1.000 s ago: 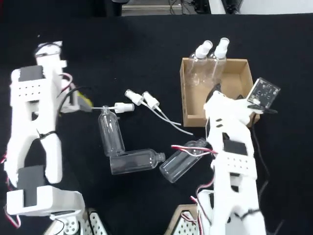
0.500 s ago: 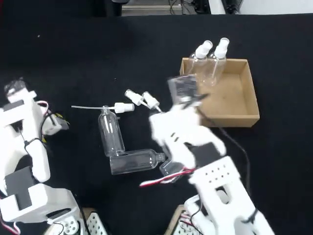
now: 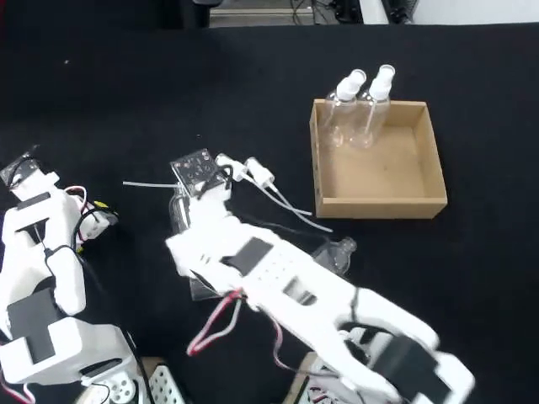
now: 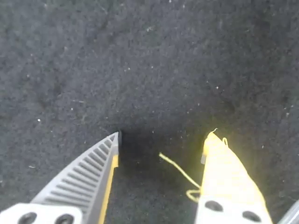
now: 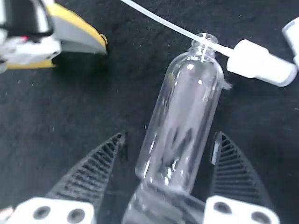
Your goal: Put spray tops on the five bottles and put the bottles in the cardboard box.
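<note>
While two capped bottles [image 3: 358, 118] sit in the cardboard box [image 3: 379, 206] far right from above, the left gripper [image 4: 163, 135] gapes over black cloth [image 4: 140, 56]. Right wrist view: right gripper [image 5: 170, 135] wide astride an uncapped bottle [image 5: 184, 107] lying left of the box, best clamped squarely mid-body.

Against the far wall of the cardboard box [image 3: 381, 207], two topped bottles [image 3: 368, 118]; left of it, loose spray tops [image 3: 244, 171]; before its left corner, a lying bottle [image 3: 339, 250].
</note>
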### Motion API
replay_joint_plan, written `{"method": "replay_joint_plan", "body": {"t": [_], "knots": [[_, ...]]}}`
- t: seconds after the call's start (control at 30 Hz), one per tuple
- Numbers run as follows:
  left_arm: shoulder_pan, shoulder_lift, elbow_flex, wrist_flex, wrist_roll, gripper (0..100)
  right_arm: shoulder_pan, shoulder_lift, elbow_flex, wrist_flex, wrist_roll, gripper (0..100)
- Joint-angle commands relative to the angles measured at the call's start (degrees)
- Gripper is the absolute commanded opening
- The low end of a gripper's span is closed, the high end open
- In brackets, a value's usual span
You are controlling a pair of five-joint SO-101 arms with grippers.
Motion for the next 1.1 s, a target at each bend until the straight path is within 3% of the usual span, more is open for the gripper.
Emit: {"method": "replay_joint_plan", "body": {"t": [0.0,0.6,0.7,0.8,0.93,1.07], "knots": [[-0.04,-0.62,-0.04,-1.32,0.53,28,0.53,6.29,-7.69,-3.25,-1.32,25.6],[1.45,-0.70,0.40,-1.32,0.26,28,2.29,27.30,-20.26,-3.25,-0.88,25.0],[1.27,-0.70,0.40,-1.32,0.18,28,2.29,27.82,-20.09,-3.08,-0.88,18.6],[1.19,-0.62,0.40,-1.32,0.18,28,3.60,26.24,-20.18,-0.53,-0.79,1.8],[1.10,-0.53,0.31,-1.41,0.18,28,7.82,18.33,-20.26,5.27,-0.26,3.8],[1.36,-0.35,0.22,-1.41,0.18,28,11.87,4.00,-20.09,13.98,11.43,1.2]]}}
